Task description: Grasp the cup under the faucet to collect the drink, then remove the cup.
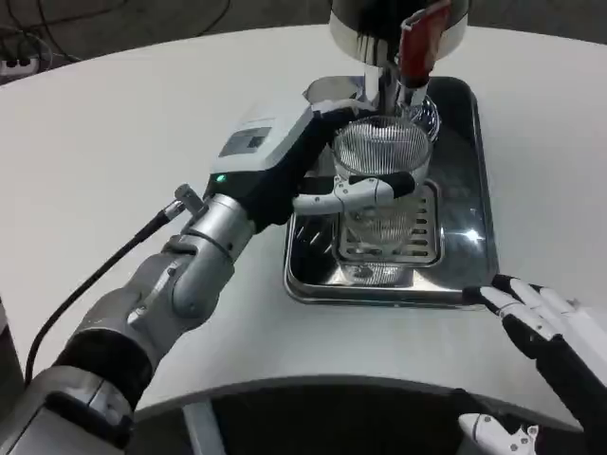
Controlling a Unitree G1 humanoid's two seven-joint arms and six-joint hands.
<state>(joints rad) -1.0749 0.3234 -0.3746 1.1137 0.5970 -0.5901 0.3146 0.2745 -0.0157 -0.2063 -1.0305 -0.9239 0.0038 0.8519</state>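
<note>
White worktop carries a steel drip tray beneath the faucet. Left hand fingers are clamped around the ribbed glass cup, which stands on the tray grate directly under the spout; right hand hovers near the tray's front corner, fingers apart, holding nothing. Recommendation: keep the cup upright and centred under the spout, grip firm, no tilt while filling.

dispenser: top cut off by frame | right hand: partly past edge | cup: left side hidden by left hand
</note>
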